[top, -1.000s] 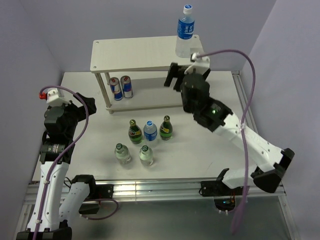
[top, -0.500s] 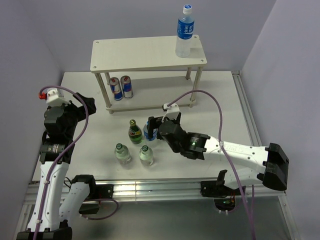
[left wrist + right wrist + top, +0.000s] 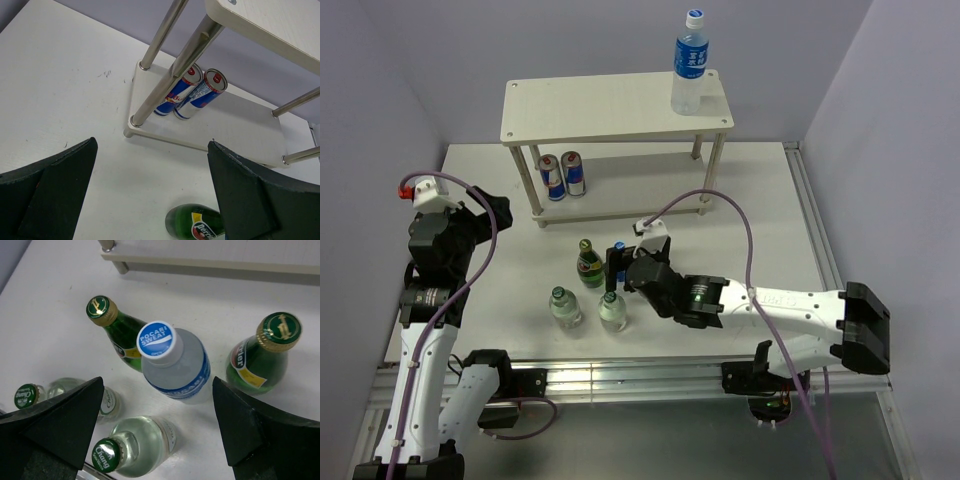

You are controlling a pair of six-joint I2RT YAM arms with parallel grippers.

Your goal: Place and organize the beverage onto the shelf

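The shelf point(image 3: 610, 105) stands at the back with one blue-capped water bottle point(image 3: 689, 70) on its top board and two cans point(image 3: 561, 176) on its lower board. Several bottles stand on the table in front of it. My right gripper point(image 3: 620, 268) hangs open just above them. In the right wrist view its fingers point(image 3: 158, 390) stand either side of the blue-capped Pocari bottle point(image 3: 172, 365) without touching it. Beside that bottle are two green bottles point(image 3: 117, 330) point(image 3: 260, 355) and two clear ones point(image 3: 135, 442) point(image 3: 65, 397). My left gripper point(image 3: 152, 150) is open and empty, facing the cans point(image 3: 192, 92).
The shelf's legs point(image 3: 170, 75) stand between my left gripper and the cans. A green bottle point(image 3: 197, 222) lies low in the left wrist view. The table's right half point(image 3: 770, 220) has the right arm over it.
My right arm swung down from the shelf's top board to the bottle cluster and now hovers over the blue-capped bottle. The left arm has not moved.
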